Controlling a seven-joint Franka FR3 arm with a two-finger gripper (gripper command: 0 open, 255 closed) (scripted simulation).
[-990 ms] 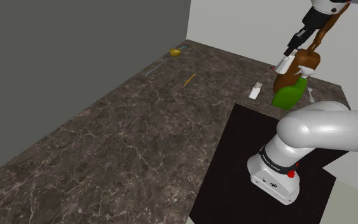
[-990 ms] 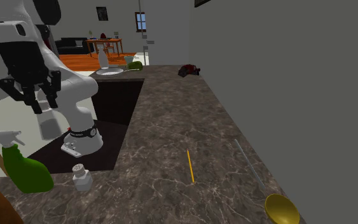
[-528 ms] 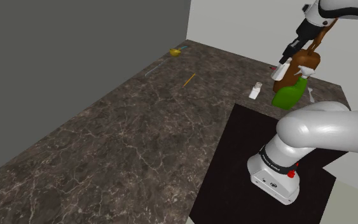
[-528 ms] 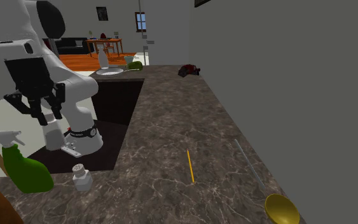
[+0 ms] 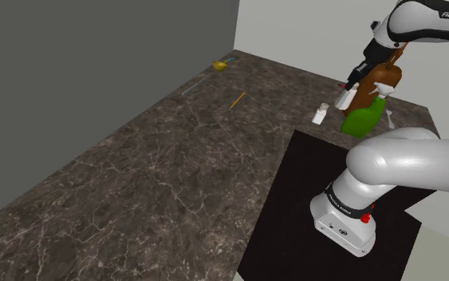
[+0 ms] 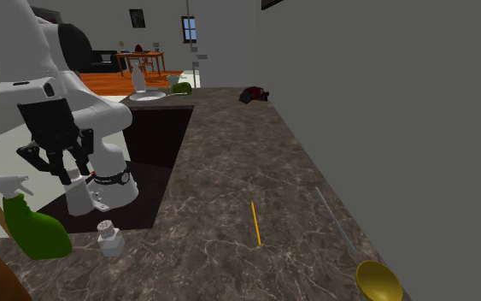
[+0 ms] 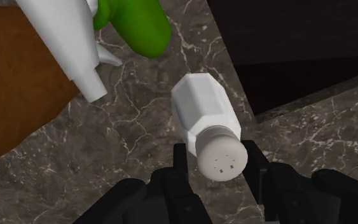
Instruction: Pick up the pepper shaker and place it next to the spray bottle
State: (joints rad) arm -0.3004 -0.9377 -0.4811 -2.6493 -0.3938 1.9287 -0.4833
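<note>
The gripper [image 7: 215, 150] holds the white pepper shaker [image 7: 204, 111] above the counter [image 7: 123, 149], its cap [image 7: 222, 162] between the gripping fingers [image 7: 179, 160], and closing this high may pinch only the rounded cap, slipping off or knocking it into the spray bottle [image 7: 136, 22] just beyond.

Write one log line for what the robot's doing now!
phase: carrying; white faceted pepper shaker: held, in the air; black gripper: closed on its cap; green spray bottle: beside shaker

white pepper shaker [image 7: 206, 121] above dark marbled counter [image 7: 107, 147] between gripping fingers [image 7: 180, 161], green spray bottle [image 7: 138, 24] near
</note>
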